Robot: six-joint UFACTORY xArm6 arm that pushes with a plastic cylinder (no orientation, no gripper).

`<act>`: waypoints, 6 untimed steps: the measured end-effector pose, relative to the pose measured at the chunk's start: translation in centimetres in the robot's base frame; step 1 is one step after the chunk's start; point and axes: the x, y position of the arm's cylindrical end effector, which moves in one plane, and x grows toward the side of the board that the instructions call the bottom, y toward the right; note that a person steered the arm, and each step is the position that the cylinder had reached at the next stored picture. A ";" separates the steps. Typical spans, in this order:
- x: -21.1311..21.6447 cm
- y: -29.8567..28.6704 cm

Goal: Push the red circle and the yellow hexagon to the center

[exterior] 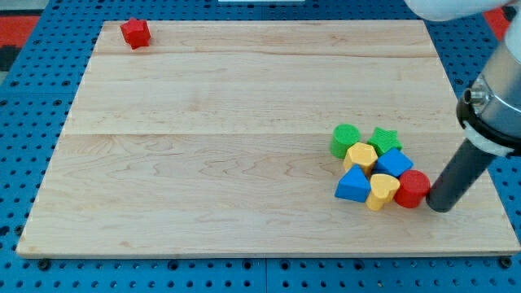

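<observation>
The red circle [413, 189] lies at the lower right of the wooden board [203, 146], at the right end of a tight cluster of blocks. The yellow hexagon [361, 156] sits in the middle of that cluster, up and to the left of the red circle. My tip [440, 205] is at the view's right of the red circle, touching or almost touching its right side. The dark rod rises from the tip toward the upper right.
The cluster also holds a green circle [345, 139], a green star [385, 139], a blue cube [394, 163], a blue triangle [353, 185] and a yellow heart [381, 191]. A red star [135, 32] lies alone at the board's top left corner. The board's right edge is close behind my tip.
</observation>
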 end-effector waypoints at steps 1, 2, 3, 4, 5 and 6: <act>-0.6 -2.1; -1.0 -4.2; -1.8 -6.2; -2.7 -8.6; -3.6 -11.4; -4.6 -14.4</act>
